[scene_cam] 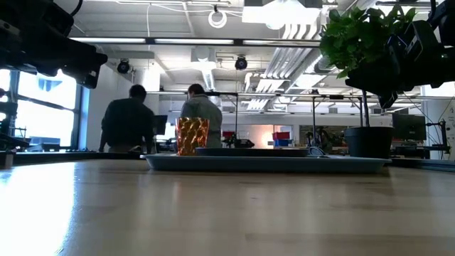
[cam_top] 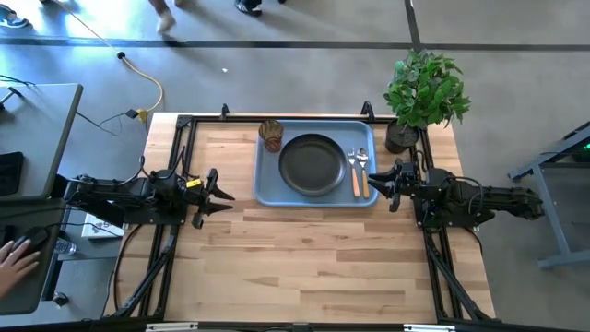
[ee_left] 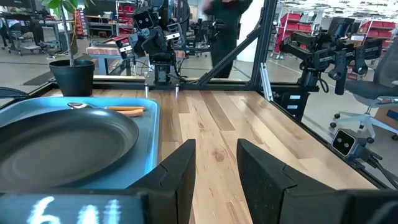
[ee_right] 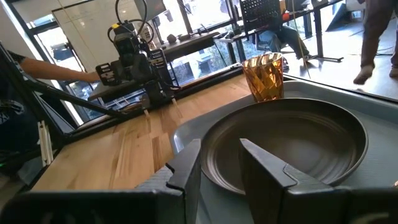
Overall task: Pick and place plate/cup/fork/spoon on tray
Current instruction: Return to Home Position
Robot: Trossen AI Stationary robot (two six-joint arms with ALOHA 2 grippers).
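Observation:
The light blue-grey tray (cam_top: 267, 184) lies at the table's far middle. On it rest the dark round plate (cam_top: 313, 164), the amber cup (cam_top: 271, 135) at its far left corner, and the silver spoon (cam_top: 362, 162) and orange-handled fork (cam_top: 356, 180) along its right side. My left gripper (cam_top: 224, 195) is open and empty, left of the tray. My right gripper (cam_top: 378, 182) is open and empty, just right of the tray. The plate (ee_right: 286, 146) and the cup (ee_right: 264, 76) show in the right wrist view; the plate (ee_left: 59, 146), spoon (ee_left: 81, 106) and fork (ee_left: 127, 110) show in the left wrist view.
A potted plant (cam_top: 419, 92) stands at the table's far right corner, close behind my right arm. Bare wood lies across the near half of the table (cam_top: 313, 267). People stand in the room behind (scene_cam: 128, 121). A person's hand (cam_top: 14, 254) shows at a desk left of the table.

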